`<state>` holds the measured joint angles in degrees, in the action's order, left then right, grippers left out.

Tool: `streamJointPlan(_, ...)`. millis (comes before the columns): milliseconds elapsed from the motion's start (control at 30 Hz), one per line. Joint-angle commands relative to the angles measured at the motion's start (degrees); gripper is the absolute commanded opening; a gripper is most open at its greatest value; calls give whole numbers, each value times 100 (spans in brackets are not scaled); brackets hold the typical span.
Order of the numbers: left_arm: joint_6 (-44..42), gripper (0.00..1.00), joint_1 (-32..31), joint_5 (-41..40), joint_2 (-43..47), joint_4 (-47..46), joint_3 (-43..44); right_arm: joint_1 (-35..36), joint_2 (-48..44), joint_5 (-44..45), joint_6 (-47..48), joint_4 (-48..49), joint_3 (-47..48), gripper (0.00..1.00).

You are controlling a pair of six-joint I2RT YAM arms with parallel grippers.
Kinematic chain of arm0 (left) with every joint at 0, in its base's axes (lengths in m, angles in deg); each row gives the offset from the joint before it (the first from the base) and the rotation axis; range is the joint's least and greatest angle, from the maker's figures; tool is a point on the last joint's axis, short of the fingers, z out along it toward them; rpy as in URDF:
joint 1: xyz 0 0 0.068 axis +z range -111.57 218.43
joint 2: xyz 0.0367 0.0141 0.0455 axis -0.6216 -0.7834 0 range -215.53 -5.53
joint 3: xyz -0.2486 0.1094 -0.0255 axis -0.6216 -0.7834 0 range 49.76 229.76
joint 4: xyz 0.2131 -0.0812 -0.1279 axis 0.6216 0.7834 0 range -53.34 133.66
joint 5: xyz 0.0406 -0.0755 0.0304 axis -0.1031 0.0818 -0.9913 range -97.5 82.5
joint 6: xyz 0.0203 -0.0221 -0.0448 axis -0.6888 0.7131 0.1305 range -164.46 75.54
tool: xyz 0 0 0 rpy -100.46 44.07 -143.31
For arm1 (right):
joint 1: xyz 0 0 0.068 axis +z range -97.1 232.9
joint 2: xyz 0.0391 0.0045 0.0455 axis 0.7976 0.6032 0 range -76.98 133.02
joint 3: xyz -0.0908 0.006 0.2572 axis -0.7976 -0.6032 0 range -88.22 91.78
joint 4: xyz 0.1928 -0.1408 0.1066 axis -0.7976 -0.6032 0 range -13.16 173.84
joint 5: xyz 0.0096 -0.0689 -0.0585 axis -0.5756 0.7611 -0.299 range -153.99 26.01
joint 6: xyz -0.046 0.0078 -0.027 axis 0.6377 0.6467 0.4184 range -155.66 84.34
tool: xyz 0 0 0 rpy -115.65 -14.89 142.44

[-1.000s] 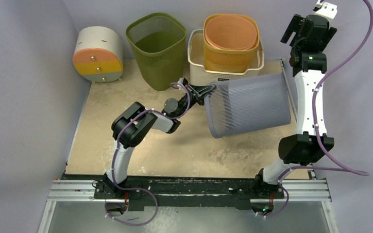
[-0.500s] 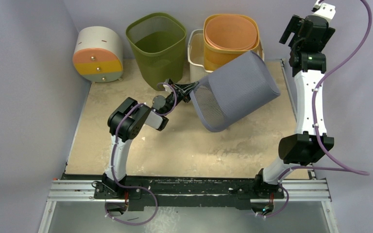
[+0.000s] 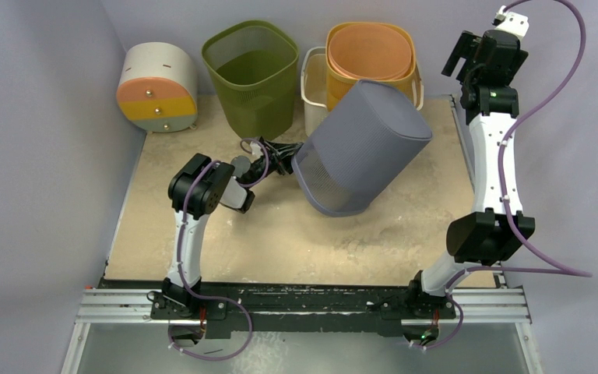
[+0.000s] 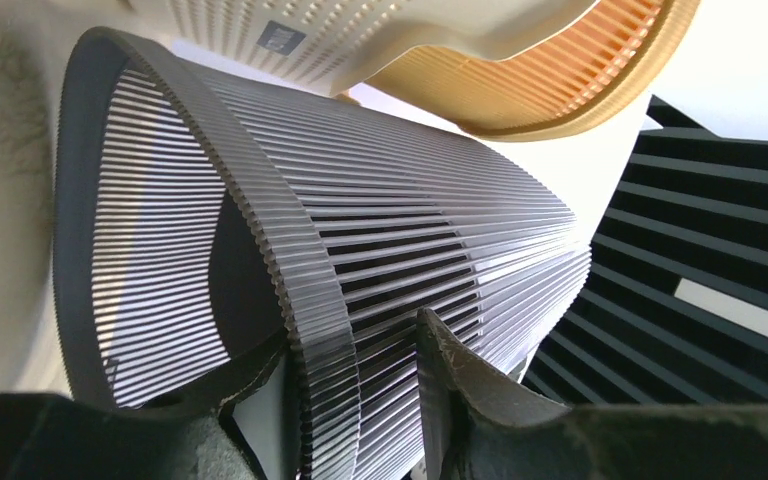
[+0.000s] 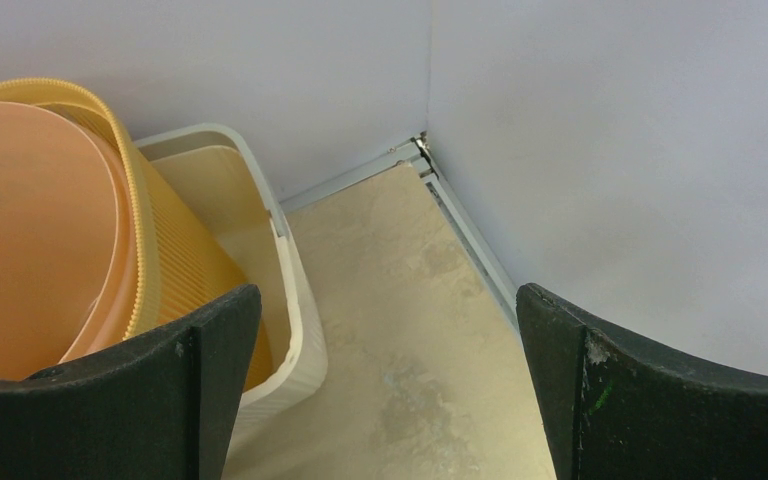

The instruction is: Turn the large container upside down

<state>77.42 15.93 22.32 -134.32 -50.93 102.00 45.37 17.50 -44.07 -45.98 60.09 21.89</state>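
Grey slatted container [image 3: 362, 144] tilted mouth-down over the counter [image 3: 202, 234], mid-flip.
Left gripper [image 4: 350, 350] jaws are opening around its rim; that loose hold may slip, or the raised base may knock the orange basket [image 3: 370, 54] just behind. Right gripper [image 5: 385, 330] jaws spread, empty.

The beige mottled tabletop [image 3: 296, 241] before me carries three things along its far edge: an olive-green mesh bin [image 3: 251, 78], a cream perforated plastic basket [image 3: 314, 93], and a white drum-shaped box with orange and yellow bands [image 3: 158, 87] at the left corner.
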Motion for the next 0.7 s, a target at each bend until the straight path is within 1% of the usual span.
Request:
streamJointPlan(0,69,39,31,431,19,-1115,-64,-20,-34,-91,-90,209,-5,100)
streamJointPlan(600,-353,42,569,1465,-397,-1106,-601,-20,-155,-117,-130,235,-103,100)
streamJointPlan(667,-450,42,654,1547,-409,-992,-648,-20,-166,-108,-132,233,-103,100)
